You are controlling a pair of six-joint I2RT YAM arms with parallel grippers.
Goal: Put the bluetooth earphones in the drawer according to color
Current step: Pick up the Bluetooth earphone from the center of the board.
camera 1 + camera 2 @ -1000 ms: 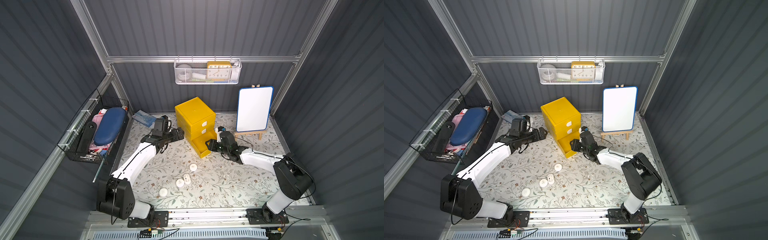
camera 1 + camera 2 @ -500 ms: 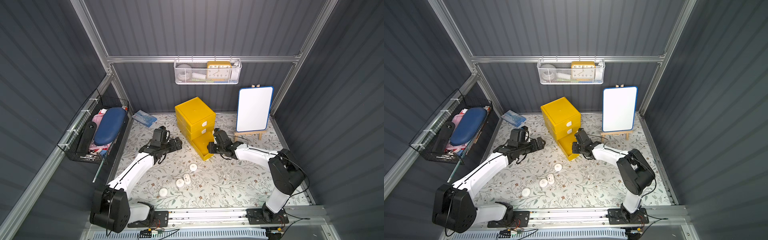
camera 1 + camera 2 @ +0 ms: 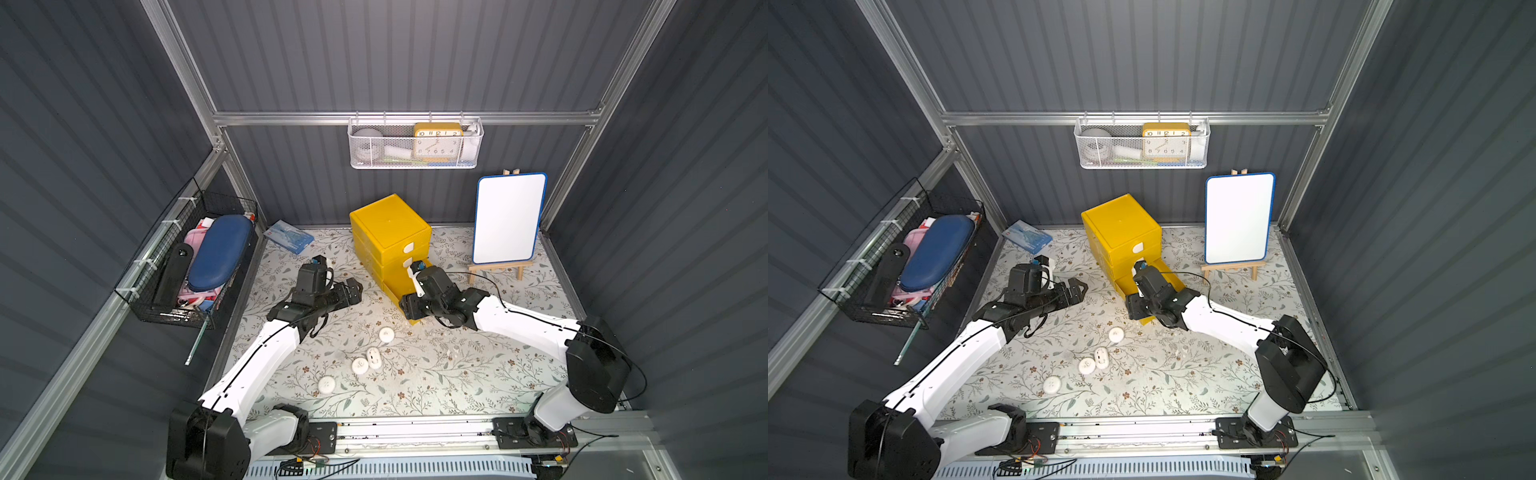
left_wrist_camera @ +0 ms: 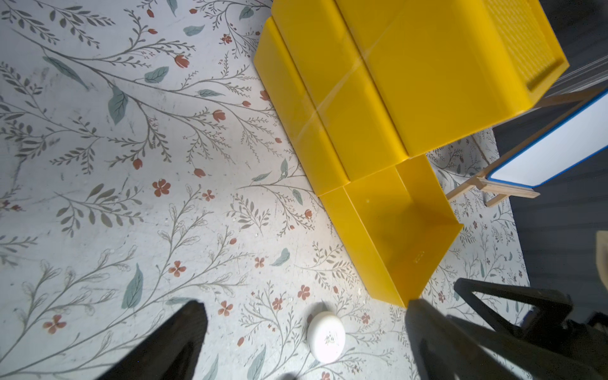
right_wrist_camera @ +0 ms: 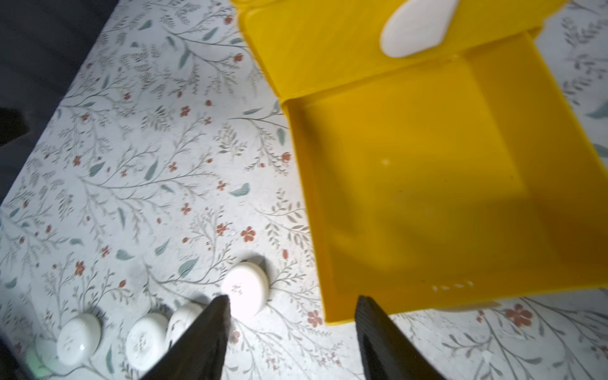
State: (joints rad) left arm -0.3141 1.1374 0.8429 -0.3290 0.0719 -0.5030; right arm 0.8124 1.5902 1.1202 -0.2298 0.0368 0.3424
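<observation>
Cabinet: the yellow cabinet (image 3: 390, 232) stood at the back of the floral surface (image 3: 457, 374), its two upper drawers shut.
Bottom drawer: the bottom drawer (image 5: 427, 197) was pulled out and its floor was bare, with no case inside.
Earphones: four white earphone cases (image 3: 386, 334) lay loose on the surface in front of the cabinet, the nearest just beside the open drawer's front corner and two of the others touching or nearly so.
Other colours: no black or pink case showed anywhere; whether they sat in the shut drawers could not be told.
Right end effector: the right end effector (image 5: 291, 302) hovered at the open drawer's front corner, jaws apart with nothing between them.
Left end effector: the left end effector (image 3: 354, 291) was spread wide and empty, off to the cabinet's side.
Progress: the drawer for white looked ready, but all four white cases were yet to go in, so that colour's sorting had not begun.
</observation>
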